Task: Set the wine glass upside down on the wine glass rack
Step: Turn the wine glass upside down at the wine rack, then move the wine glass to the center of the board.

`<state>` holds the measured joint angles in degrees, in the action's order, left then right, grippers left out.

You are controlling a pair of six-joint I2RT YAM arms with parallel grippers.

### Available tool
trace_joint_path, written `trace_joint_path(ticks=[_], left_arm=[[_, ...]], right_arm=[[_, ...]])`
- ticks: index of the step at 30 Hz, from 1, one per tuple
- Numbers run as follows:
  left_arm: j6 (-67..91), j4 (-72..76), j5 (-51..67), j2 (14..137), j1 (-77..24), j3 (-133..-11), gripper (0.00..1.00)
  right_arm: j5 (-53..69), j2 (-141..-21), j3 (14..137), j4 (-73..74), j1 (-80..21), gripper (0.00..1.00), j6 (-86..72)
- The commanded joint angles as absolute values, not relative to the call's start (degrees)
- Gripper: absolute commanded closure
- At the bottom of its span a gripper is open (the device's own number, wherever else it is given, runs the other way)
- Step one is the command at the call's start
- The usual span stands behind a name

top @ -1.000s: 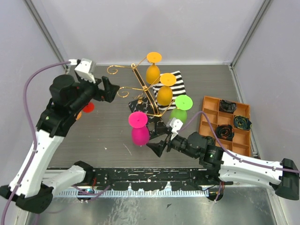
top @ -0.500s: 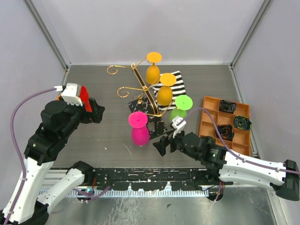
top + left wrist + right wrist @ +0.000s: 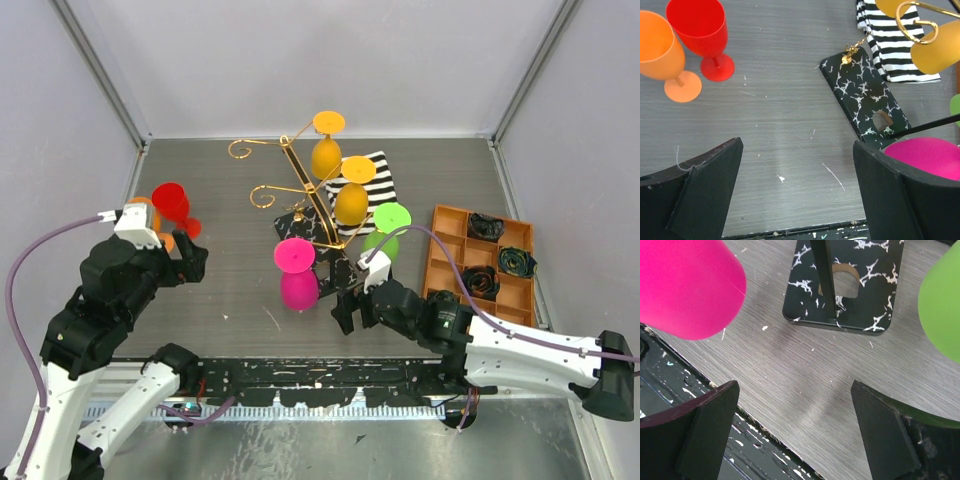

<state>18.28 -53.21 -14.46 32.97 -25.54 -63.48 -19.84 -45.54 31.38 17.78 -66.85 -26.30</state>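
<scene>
- Red wine glass (image 3: 702, 37) stood upright at upper left, ahead of the left gripper (image 3: 797, 175) (jaws spread, empty).
- Right gripper (image 3: 795, 425), also agape, lay farther off beside the wine glass rack (image 3: 870, 300).

My fingers (image 3: 700, 435) stand spread wide at the bottom corners, with nothing between them but bare grey counter (image 3: 805, 385). Ahead, top centre, is a black base (image 3: 860, 295) with white veins and a cut-out hole. A dark post (image 3: 824, 275) rises from it. A pink glass (image 3: 687, 287) fills the upper left. A green glass (image 3: 942, 305) is cut off at the right edge. A scuffed black rail (image 3: 670, 375) is at lower left.
</scene>
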Motion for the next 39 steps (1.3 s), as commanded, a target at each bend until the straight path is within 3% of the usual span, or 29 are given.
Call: trace_joint_path(ticks=[1,12,20,24,33,39], left_arm=[[20.06,-55.79,-15.64,33.11,-25.31,-63.79,0.02],[23.99,-64.19,-14.53,39.29,-25.36,-67.77,0.02],[38.75,-71.43,-22.69,43.53,-25.32,-70.32,0.02],[38.68,-72.28,-23.16,46.09,-25.37,-69.86,0.02],[29.78,-64.39,-20.49,44.34,-25.33,-67.93,0.02],[25.59,-63.51,-18.80,44.02,-25.39,-67.83,0.02]], right_arm=[[-22.54,-45.98,33.23,18.55,-66.97,0.00,-29.87],[-19.85,-44.11,32.53,18.09,-67.00,0.00,-27.36],[-19.62,-40.92,31.61,17.49,-67.06,0.00,-26.71],[-21.45,-39.70,31.99,18.02,-68.65,0.00,-26.81],[-45.58,-49.33,37.79,17.24,-95.31,0.00,-31.27],[-46.42,-58.56,40.50,7.96,-102.32,0.00,-27.69]])
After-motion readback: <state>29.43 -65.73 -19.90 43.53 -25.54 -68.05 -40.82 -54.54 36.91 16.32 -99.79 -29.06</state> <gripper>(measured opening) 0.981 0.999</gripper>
